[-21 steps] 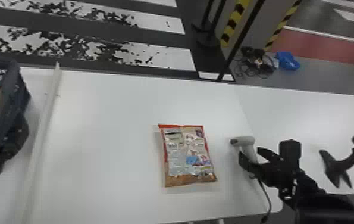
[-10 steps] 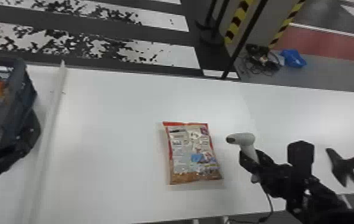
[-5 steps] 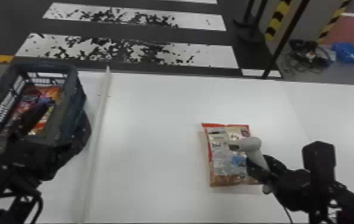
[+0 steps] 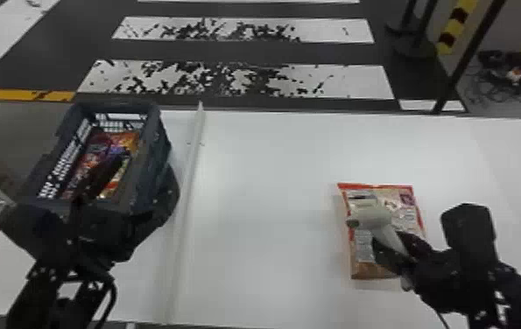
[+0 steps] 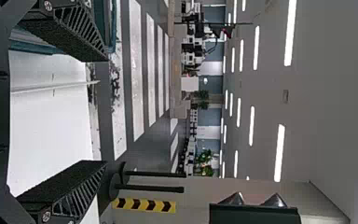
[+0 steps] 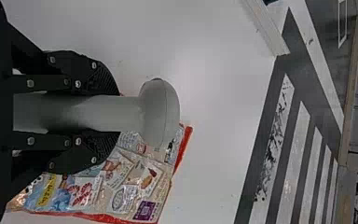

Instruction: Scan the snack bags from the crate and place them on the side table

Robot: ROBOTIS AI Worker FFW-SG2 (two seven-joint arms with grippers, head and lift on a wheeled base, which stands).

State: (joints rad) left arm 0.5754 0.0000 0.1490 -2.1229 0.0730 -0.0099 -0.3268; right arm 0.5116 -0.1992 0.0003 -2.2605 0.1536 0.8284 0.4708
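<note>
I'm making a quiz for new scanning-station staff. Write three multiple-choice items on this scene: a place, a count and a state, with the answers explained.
1. Which side of the white divider strip is the crate on?
A) The robot's right
B) Astride it
C) The robot's left

2. How many snack bags lie on the white table, outside the crate?
A) One
B) Three
C) Five

3. How does the right gripper stand to the handheld scanner?
A) Open, clear of it
B) Shut on it
C) Shut, away from it

Answers:
1. C: the head view has the crate wholly left of the strip.
2. A: a single red-edged bag lies there, partly behind the scanner.
3. B: the right wrist view has a finger against each side of it.
</note>
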